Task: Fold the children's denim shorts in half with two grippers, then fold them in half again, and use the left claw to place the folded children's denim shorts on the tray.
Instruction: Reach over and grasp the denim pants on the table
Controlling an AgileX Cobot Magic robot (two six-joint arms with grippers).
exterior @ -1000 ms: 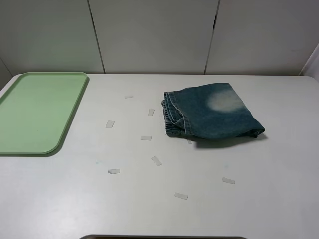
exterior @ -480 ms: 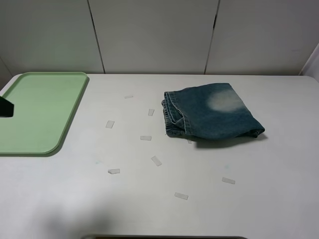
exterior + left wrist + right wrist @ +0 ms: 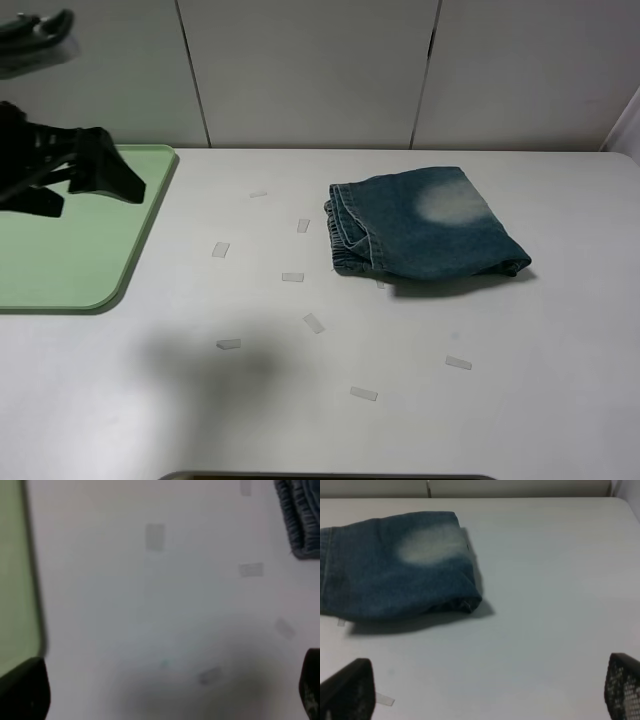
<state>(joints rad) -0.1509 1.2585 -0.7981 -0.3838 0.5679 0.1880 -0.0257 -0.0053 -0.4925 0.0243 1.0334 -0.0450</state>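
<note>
Children's denim shorts (image 3: 425,235) lie folded by the desk's (image 3: 400,420) far edge. I see my left claw (image 3: 95,198) wide open near the tray (image 3: 60,270), right gripper (image 3: 480,690) wide too

You see blue washed-denim shorts (image 3: 425,235) of coarse woven cloth, faded whitish in one patch, with stitched seams at the gathered waistband. The large light-green rectangular tray (image 3: 70,262) looks like smooth plastic with a dull sheen. The white table (image 3: 300,430) is smooth and matt. The right gripper (image 3: 482,690) has black pads (image 3: 622,692) with a fine mesh texture.
</note>
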